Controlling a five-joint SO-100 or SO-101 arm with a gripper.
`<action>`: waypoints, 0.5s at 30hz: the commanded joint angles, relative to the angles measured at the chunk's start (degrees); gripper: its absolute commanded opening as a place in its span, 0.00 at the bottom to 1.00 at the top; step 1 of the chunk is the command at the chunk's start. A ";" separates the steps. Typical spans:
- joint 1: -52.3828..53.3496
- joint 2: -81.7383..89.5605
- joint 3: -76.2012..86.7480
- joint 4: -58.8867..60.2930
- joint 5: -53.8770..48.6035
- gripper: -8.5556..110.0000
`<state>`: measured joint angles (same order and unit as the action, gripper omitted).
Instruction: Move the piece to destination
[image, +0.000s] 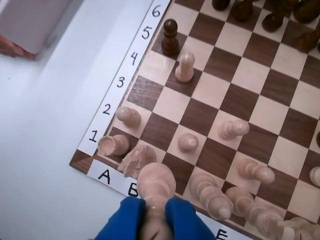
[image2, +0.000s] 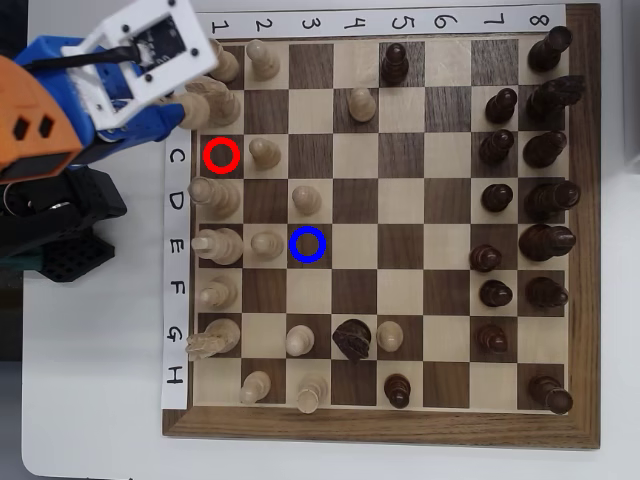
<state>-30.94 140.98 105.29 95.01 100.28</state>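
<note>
Pincer is closed on the piece, held off the board above its near edge in the wrist view. Carry it high over the pale pawns, then lower it straight into the destination. One blue ring, one red ring with its square empty; about sixteen dark pieces overhead.

I'm seeing the blue-circled square sitting empty; pale pawns and are crowding two sides.
</note>
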 joint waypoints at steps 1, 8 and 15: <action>-0.53 -1.05 -15.64 0.79 31.03 0.08; -0.53 -2.72 -18.11 0.97 30.67 0.08; -0.09 -4.22 -18.19 1.05 30.23 0.07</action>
<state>-30.94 137.99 98.00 95.54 100.28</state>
